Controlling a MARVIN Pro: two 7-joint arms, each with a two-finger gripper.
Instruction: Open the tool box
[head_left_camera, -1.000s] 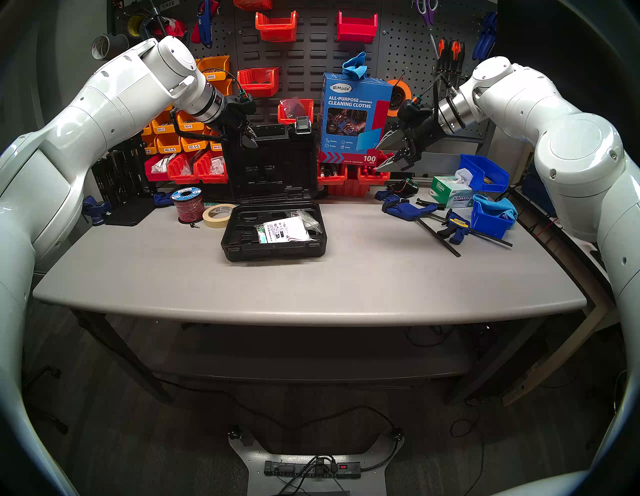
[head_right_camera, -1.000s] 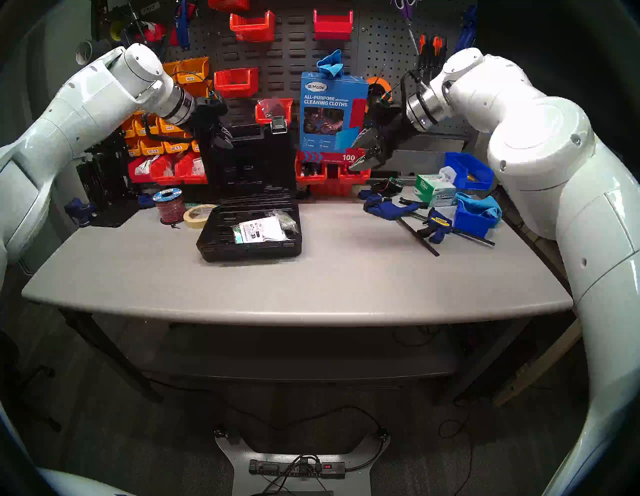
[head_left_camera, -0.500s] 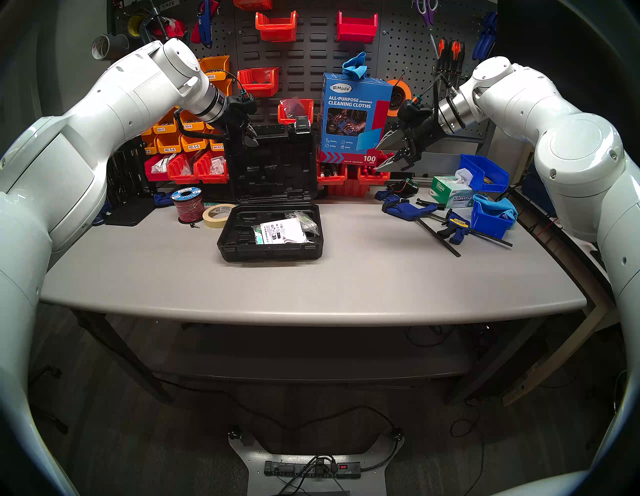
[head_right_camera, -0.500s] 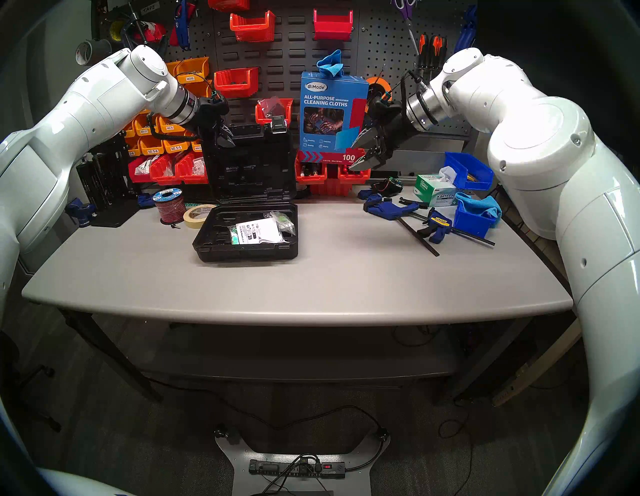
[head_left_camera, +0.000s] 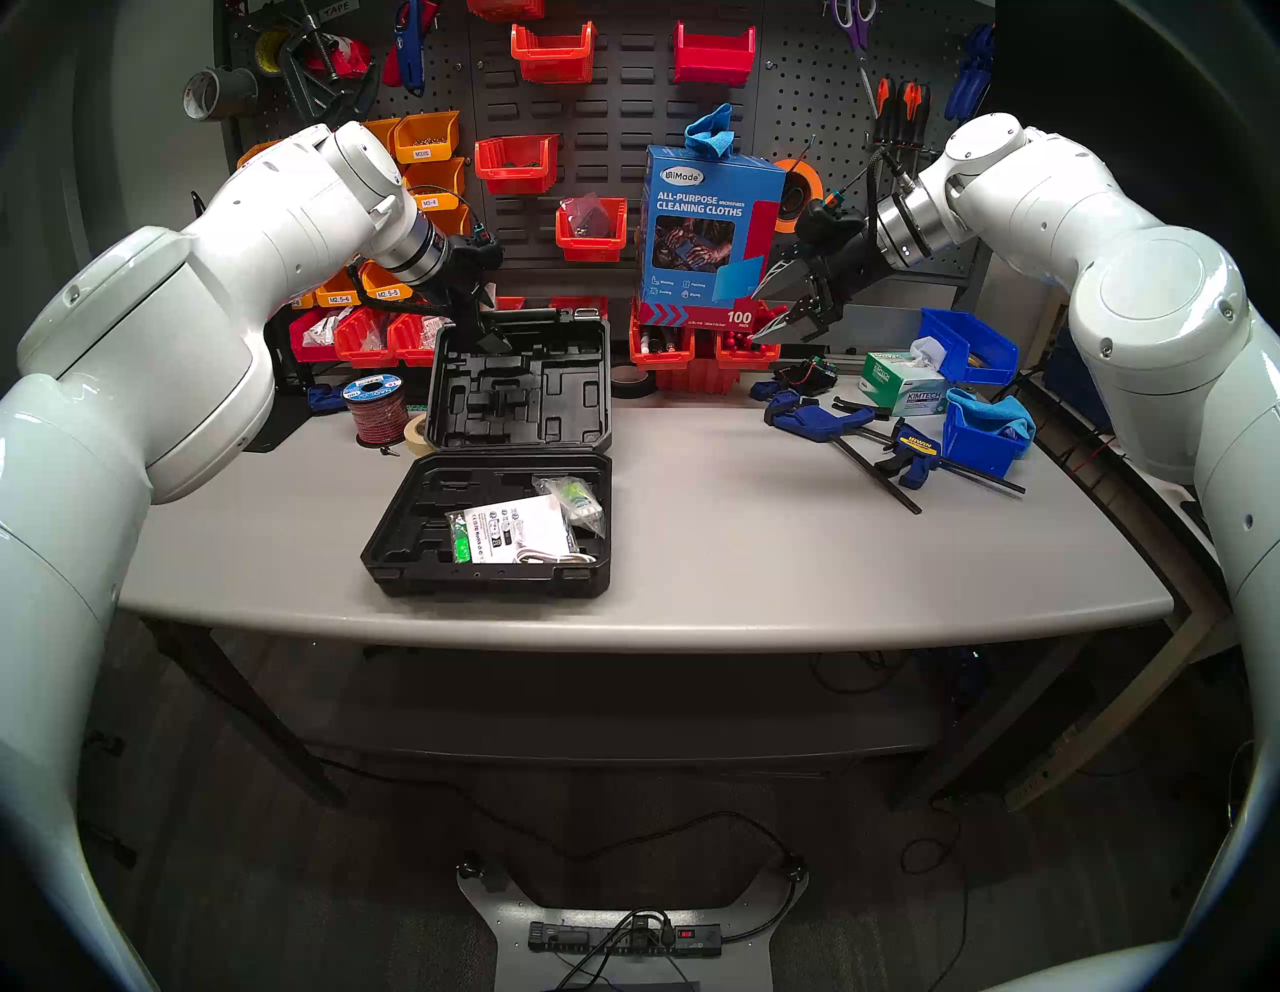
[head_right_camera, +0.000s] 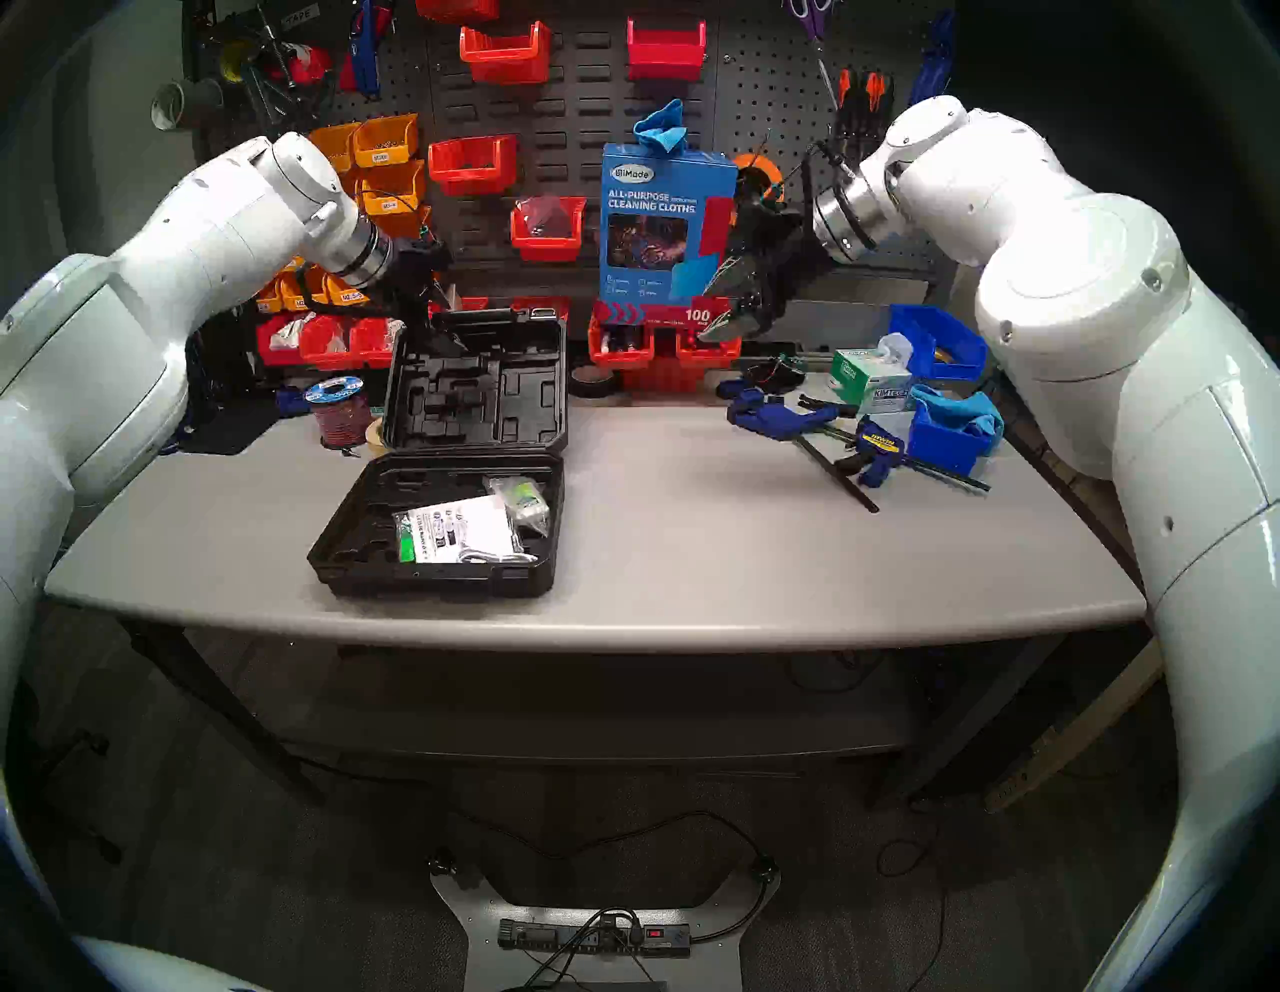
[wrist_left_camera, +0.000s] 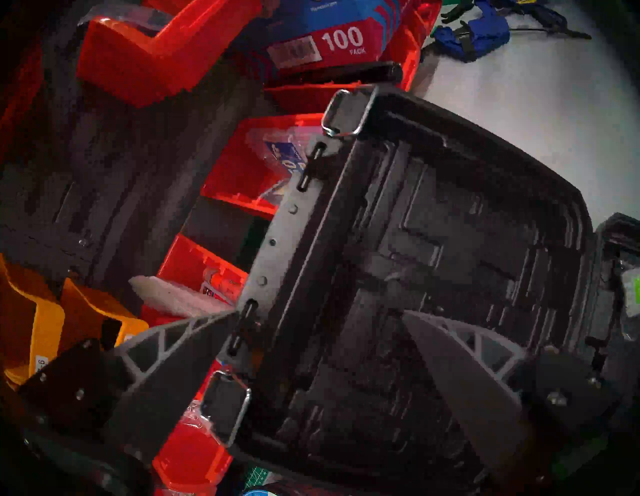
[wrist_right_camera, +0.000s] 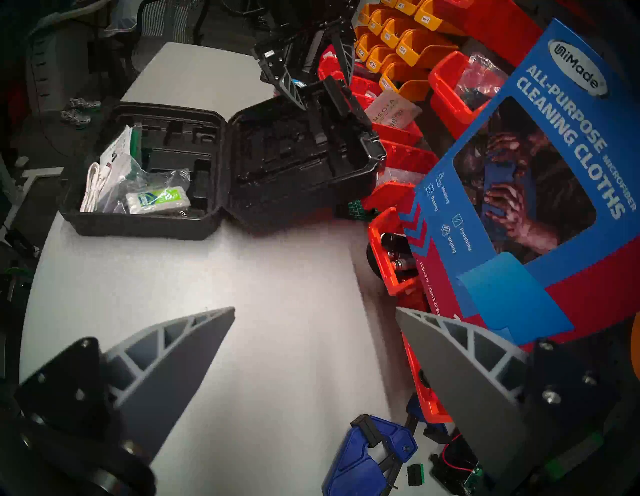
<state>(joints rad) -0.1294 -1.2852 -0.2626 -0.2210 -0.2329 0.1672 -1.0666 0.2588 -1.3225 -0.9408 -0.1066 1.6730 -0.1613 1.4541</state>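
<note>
The black tool box lies open on the grey table, left of centre. Its lid leans back towards the red bins, moulded inside facing me, and papers with plastic bags lie in the base. My left gripper is open at the lid's top edge beside the bar handle. In the left wrist view the gripper straddles that rim, one finger behind it and one over the lid's inside. Two silver latches hang off the rim. My right gripper hangs open in the air, empty.
The blue cleaning-cloths box stands right behind the right gripper. Red and orange bins line the back wall. A wire spool and a tape roll sit left of the lid. Blue clamps, a tissue box and blue bins fill the right.
The tool box slid toward the table's front and its lid dropped from upright to leaning back. My left gripper came down with the rim and opened. The right arm stayed still.
</note>
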